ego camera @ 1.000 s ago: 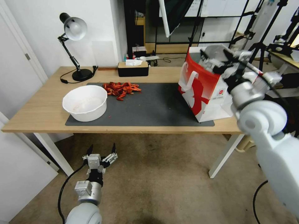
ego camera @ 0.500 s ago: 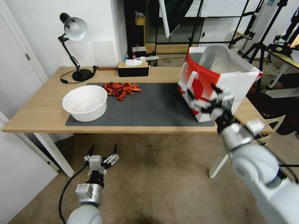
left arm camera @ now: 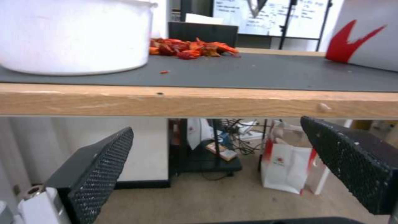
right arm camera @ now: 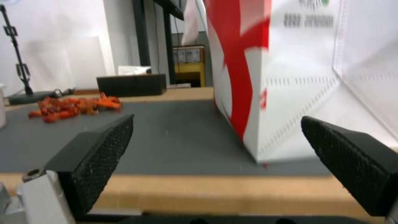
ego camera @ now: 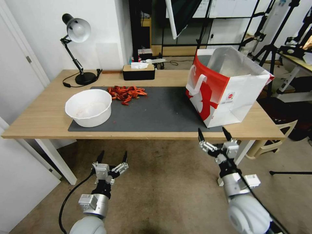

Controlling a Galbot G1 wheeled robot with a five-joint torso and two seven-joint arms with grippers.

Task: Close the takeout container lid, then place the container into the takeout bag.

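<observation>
Jaws on both grippers stand wide apart and hold nothing. The left gripper (ego camera: 111, 160) hangs below the near edge of the bench (ego camera: 39, 120), towards the left, over the carpeted floor (ego camera: 162, 195), its tips pointing away from the robot. The right gripper (ego camera: 212, 136) sits just near of the bench edge, below and in front of the takeout bag (ego camera: 224, 87), likewise pointing forward.

The takeout bag stands upright on the right end of the grey mat (ego camera: 162, 110), mouth open, silvery lining exposed. From the head view the visible part of its interior shows lining only; the bottom of the bag is hidden by its near wall. No clamshell box is to be seen on the bench or mat, so the container's whereabouts cannot be confirmed. In my judgement, it most likely already rests inside the bag with both steps done, but this is inferred, not observed.

Other items noted: a white bowl (ego camera: 88, 107) on the left of the mat, a pile of red scraps (ego camera: 126, 92) farther back, a black tissue box (ego camera: 138, 71) and a desk lamp (ego camera: 76, 48) at the far side.

Arm pose: both forearms rise from low at the near side, wrists roughly level, neither touching the bench nor the bag. The left arm is nearly at rest; the right is still withdrawing.
</observation>
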